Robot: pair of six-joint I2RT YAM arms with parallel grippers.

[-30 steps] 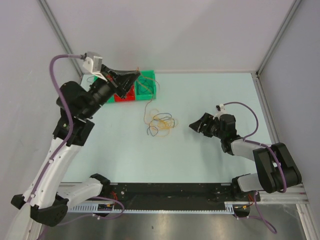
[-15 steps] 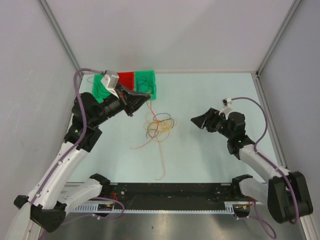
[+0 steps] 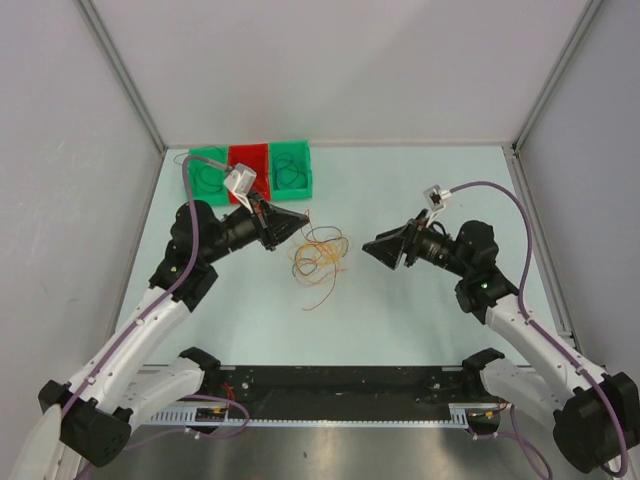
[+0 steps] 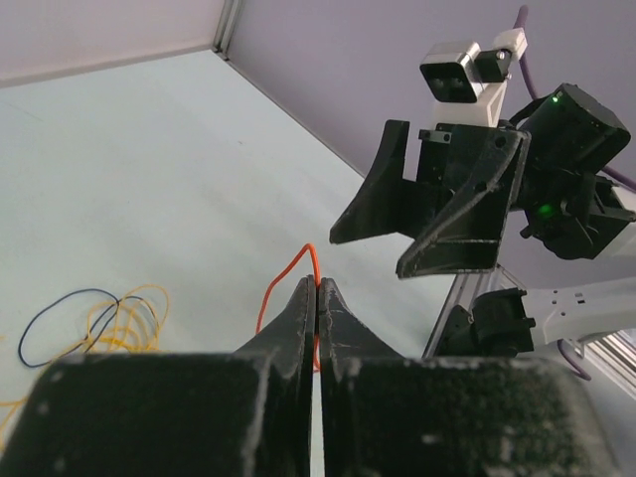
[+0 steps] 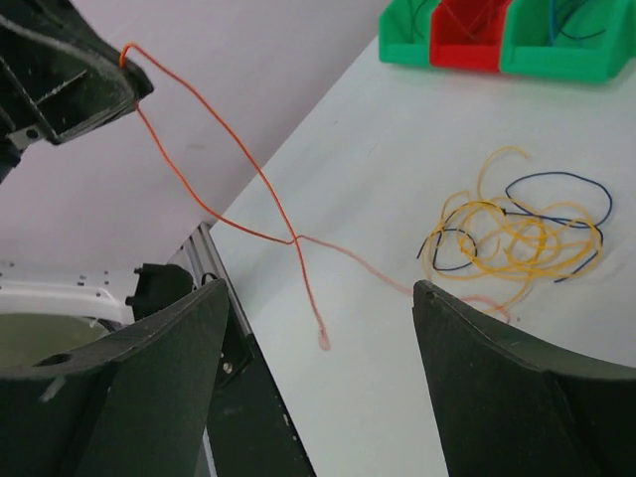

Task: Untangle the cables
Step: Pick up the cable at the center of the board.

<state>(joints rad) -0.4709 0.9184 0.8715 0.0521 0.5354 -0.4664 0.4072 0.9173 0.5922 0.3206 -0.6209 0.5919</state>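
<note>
At the middle of the pale green desk [image 3: 400, 190], between the 2 arms, lies a loose heap of cables [image 3: 325, 250]: mostly yellow-orange loops with 1 dark blue loop among them, and no common direction to the coils. The left end effector [image 3: 298, 222] is raised just beside the heap's far-left side, its jaws pressed together on an orange cable [image 4: 288, 283], pinched at a bend so that 2 strands leave the tip. In the right wrist view this orange cable slants down from the tip to the desk, the strands crossing partway. 1 end finishes in a small loop on bare desk and the other runs toward the heap. From above, its long axis lies roughly far-to-near, with the trailing end toward the arm bases. The right end effector [image 3: 372, 246] is near the heap's right side, not touching it, and points left. Its fingers are spread wide with nothing between them. At the far edge stands a row of 3 bins, touching: left green bin [image 3: 200, 190], red bin [image 3: 247, 151], right green bin [image 3: 306, 175]. Dark loops lie in both green ones.
</note>
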